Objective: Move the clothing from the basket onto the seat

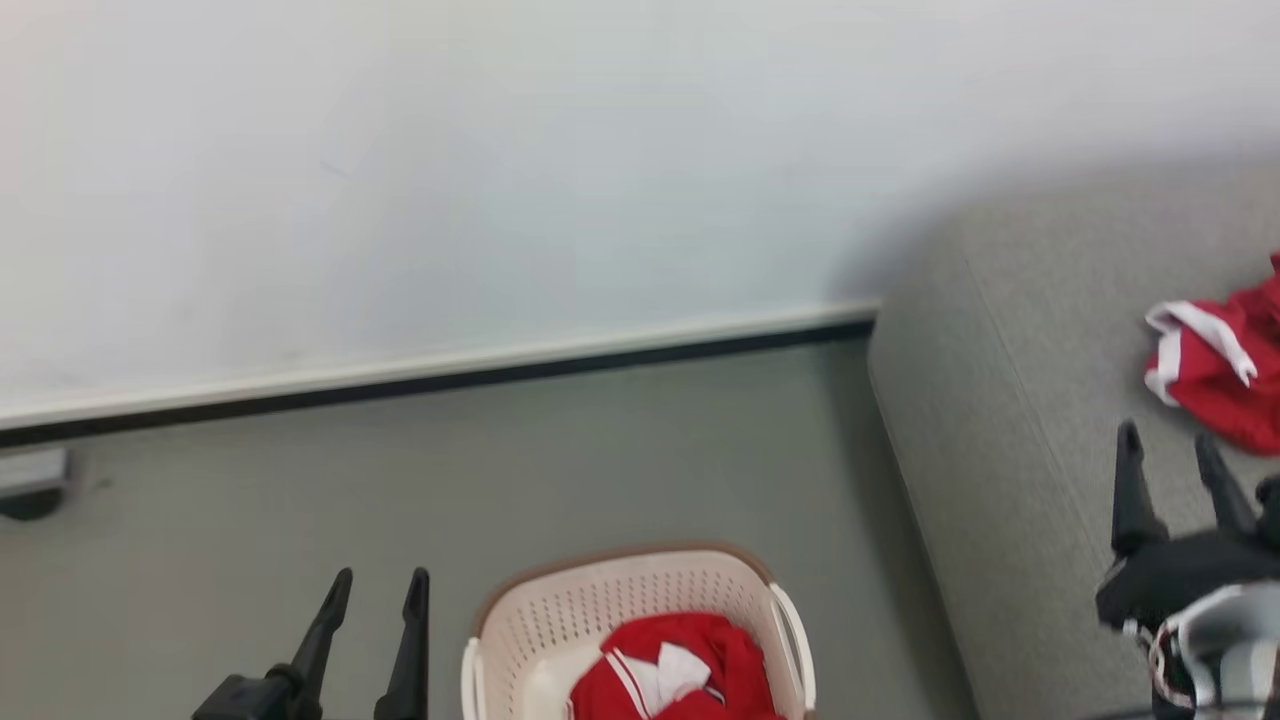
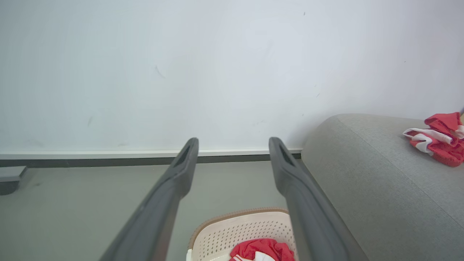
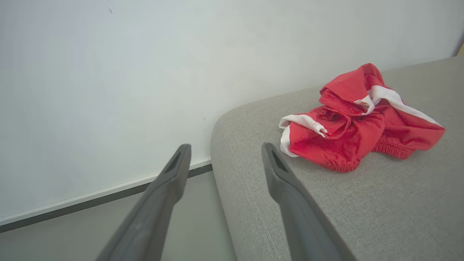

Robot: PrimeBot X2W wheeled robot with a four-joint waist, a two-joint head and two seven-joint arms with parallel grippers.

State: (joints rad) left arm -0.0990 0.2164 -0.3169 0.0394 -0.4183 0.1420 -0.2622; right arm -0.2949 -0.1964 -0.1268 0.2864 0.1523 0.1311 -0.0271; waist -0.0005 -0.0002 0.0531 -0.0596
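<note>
Nearby, the left gripper (image 1: 378,600) stands spread and empty beside the laundry basket (image 1: 560,620), where a red striped garment (image 1: 680,670) lies bunched. Farther off, the right gripper (image 1: 1168,470), also spread, hangs over the grey sofa seat (image 1: 1000,400) near the red shorts (image 1: 1220,370). A shallow pinch risks dropping the garment on the floor (image 1: 300,500).

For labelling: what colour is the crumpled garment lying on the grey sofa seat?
The soft fabric garment is red with white trim bands; clearest in right wrist view.

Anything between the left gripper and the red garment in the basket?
Left gripper stands open left of the basket; the red garment lies uncovered inside. Nothing visible between them but the basket's own wall.
</note>
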